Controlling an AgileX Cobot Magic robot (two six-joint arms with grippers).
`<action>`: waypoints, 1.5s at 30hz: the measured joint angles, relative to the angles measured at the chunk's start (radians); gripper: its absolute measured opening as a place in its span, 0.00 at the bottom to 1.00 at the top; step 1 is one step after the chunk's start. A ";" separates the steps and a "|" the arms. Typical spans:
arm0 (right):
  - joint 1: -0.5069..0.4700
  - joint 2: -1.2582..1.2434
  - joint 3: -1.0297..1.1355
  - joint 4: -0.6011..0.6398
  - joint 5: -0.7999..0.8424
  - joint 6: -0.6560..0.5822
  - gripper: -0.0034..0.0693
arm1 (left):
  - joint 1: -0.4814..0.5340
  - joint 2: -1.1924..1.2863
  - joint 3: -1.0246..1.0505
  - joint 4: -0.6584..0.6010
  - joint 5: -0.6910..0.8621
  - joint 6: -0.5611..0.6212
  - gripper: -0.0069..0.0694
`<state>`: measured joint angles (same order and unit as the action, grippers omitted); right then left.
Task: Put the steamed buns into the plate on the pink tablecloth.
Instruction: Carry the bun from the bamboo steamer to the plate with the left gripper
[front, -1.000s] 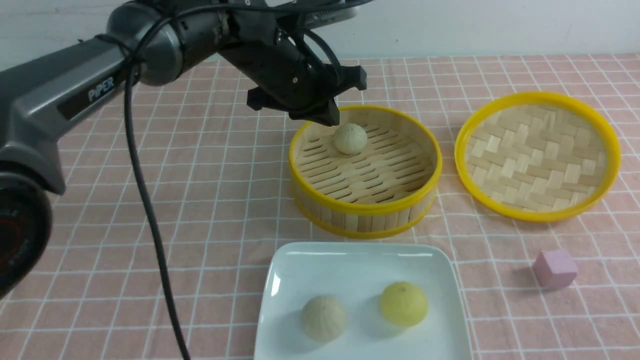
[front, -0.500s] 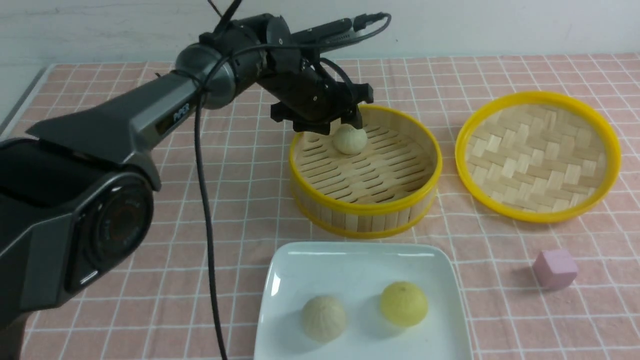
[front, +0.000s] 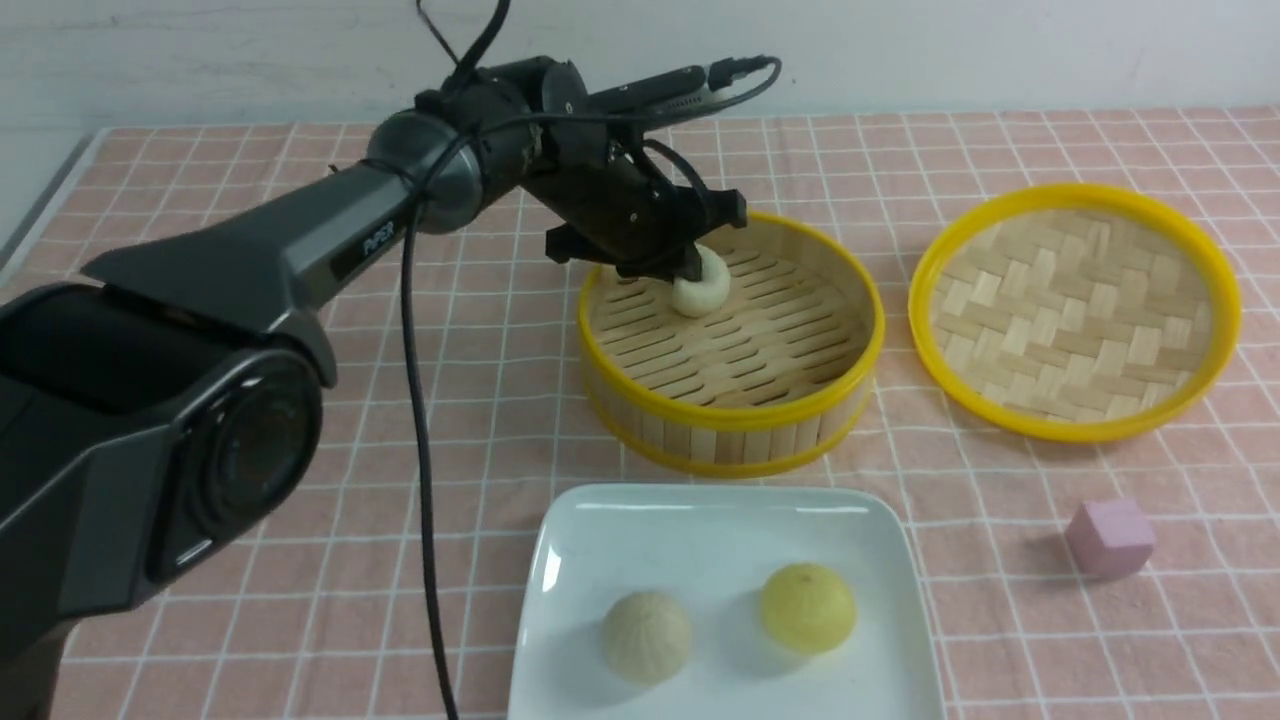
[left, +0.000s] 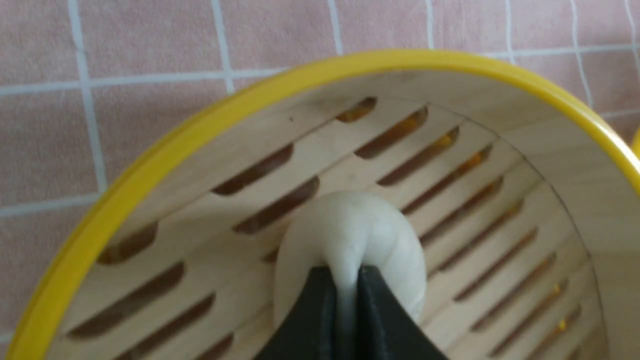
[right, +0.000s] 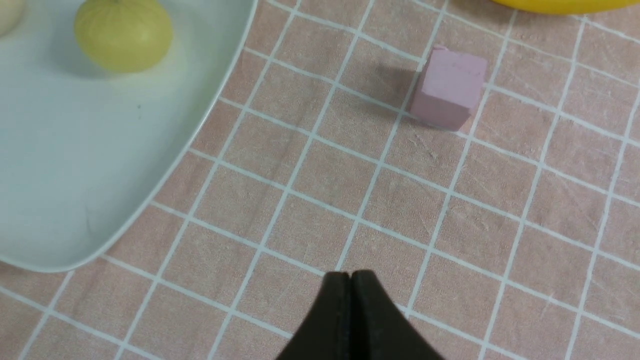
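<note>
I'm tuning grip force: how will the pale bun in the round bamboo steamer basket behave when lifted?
Probably soft: the pale beige round bun creases deeply where the left gripper pinches it. Likely light, being small and puffy. Released, its rounded shape might roll.

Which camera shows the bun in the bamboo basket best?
The left wrist view: the bun fills the middle, pinched by the left gripper. The front view shows it small, partly behind that gripper. The right wrist view misses it.
</note>
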<state>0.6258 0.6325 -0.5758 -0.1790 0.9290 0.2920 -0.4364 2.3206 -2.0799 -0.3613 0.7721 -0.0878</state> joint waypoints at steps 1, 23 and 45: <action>0.000 0.000 0.000 -0.009 0.000 0.000 0.04 | 0.001 -0.050 0.003 0.003 0.070 0.019 0.13; 0.000 0.001 0.026 -0.046 -0.004 0.000 0.05 | -0.172 -0.781 0.647 0.048 0.316 0.122 0.13; 0.000 0.001 0.029 -0.046 -0.015 0.000 0.07 | -0.305 -0.501 0.870 0.087 -0.285 -0.133 0.20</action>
<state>0.6258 0.6333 -0.5465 -0.2254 0.9139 0.2920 -0.7417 1.8195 -1.2104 -0.2744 0.4874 -0.2212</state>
